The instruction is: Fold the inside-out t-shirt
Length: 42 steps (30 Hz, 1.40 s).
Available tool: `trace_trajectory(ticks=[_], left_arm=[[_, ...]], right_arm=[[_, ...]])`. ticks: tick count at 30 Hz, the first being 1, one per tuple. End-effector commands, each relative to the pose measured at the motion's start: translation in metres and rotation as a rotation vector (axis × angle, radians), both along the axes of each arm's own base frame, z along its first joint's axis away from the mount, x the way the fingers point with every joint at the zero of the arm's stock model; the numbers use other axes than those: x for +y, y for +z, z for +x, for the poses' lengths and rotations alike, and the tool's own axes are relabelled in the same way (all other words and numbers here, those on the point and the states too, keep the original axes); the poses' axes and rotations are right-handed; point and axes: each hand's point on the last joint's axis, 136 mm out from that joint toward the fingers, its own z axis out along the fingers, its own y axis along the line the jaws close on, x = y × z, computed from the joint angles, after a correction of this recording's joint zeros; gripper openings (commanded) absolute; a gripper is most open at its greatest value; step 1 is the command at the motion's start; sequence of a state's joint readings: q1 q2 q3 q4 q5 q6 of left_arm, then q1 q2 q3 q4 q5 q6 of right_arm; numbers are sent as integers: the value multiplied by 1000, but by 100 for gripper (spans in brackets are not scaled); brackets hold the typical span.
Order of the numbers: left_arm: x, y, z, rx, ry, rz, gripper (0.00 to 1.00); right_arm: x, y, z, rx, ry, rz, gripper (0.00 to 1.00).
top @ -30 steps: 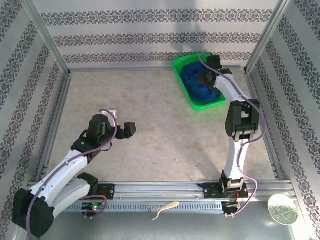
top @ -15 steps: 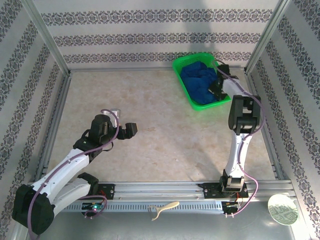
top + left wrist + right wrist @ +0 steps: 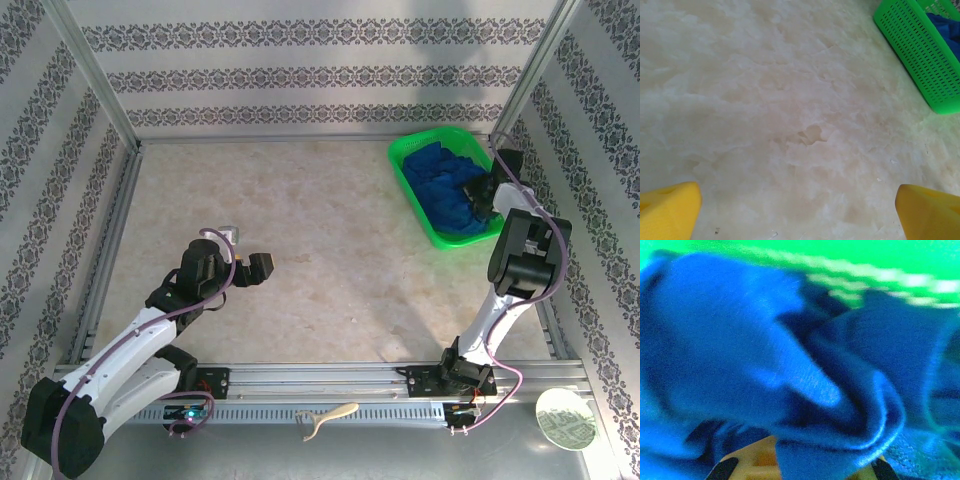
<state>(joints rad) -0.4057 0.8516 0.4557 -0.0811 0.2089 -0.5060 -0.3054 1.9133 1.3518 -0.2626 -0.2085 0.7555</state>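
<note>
Closest to me, a pale curved strip lies on the front rail between the 2 arm bases, and a round pale disc sits off at the near right corner. The left arm reaches in from the near left, and the left gripper hangs over the bare table, left of centre. In its wrist view the 2 yellow fingertips sit at opposite bottom corners. I read its jaws as spread wide, with nothing but mottled beige tabletop between them. The right arm rises from its base at the near right, bends along the right-hand edge and points away from me into the green mesh basket. That basket stands at the far right of the table, set at a slant close to the right frame post. From the left wrist camera I catch its slotted wall at the upper right, with a sliver of blue inside. The inside-out t-shirt lies crumpled in the basket, a royal blue heap covering most of its floor. The right gripper is down on the heap at the end nearer the right wall. Its own camera gives me blurred blue folds under a green band, with 1 fold draped over the jaws. They are pinching the cloth.
</note>
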Motion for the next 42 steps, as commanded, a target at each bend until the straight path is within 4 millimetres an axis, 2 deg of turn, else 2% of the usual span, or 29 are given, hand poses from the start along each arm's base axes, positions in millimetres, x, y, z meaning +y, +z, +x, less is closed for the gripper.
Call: trace_trajectory(ticks=[1,4,7,11,14,17,20,23,25,28,31,34,36,38,42], left_arm=[[-2,13,3,-37,5,-5,99],[0,15,3,-37,12,10,99],[0,18,3,-41,11,2,99],[-2,16,2,-33,5,-7,99],[-3,14,0,-24,2,-16,99],[-3,13,-1,-25,2,-26,99],[-2,12,-2,-28,7,-35,99],[-1,13,-5,-30,8,-39,99],[-1,14,-7,-34,9,-40,99],[2,15,-9,-40,13,-40,99],[3,16,-12,-44,12,-41,99],[3,17,-13,-44,7,-40,99],[2,19,-14,-45,3,-40,99],[2,20,-15,-44,0,-40,99],[1,25,-13,-52,-2,-50,99]], right_arm=[[58,101,42,-352,244,78,0],[91,166,46,-512,331,96,0],[127,233,39,-669,420,88,0],[185,330,9,-897,548,59,0],[234,389,-23,-1019,659,37,0],[283,428,-55,-1095,760,25,0],[322,439,-70,-1107,829,34,0],[352,425,-66,-1066,876,62,0],[368,402,-54,-1024,888,54,0],[383,350,-30,-940,875,32,0],[384,289,-2,-842,829,-6,0],[374,227,20,-740,784,-62,0],[362,193,30,-680,754,-95,0],[339,163,41,-618,711,-140,0],[278,108,54,-469,614,-213,0]])
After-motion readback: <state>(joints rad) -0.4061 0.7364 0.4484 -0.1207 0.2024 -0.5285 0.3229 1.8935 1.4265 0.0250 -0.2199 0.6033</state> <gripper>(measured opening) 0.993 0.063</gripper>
